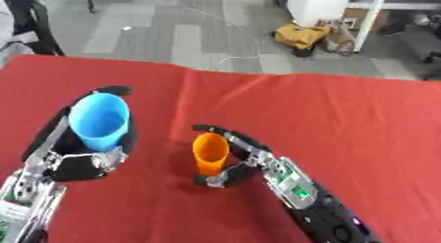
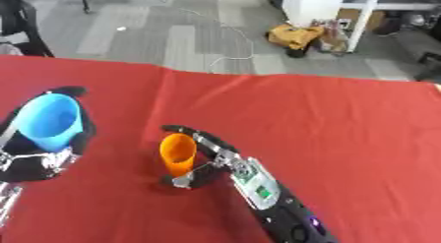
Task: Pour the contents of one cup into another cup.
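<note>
A light blue cup (image 1: 100,121) is held up on the left, its mouth facing the camera, with my left hand (image 1: 82,161) curled round its lower part. An orange cup (image 1: 210,157) stands near the middle of the red table (image 1: 344,119). My right hand (image 1: 245,161) wraps round the orange cup from the right, fingers above its rim side and thumb at its base. What either cup holds cannot be seen. The two cups are apart, the blue one to the left of the orange and higher in view.
Beyond the table's far edge lies a grey floor with a white cable (image 1: 226,60), a yellow bag (image 1: 301,36) and a white cabinet (image 1: 319,6). A dark chair (image 1: 34,25) stands at the far left.
</note>
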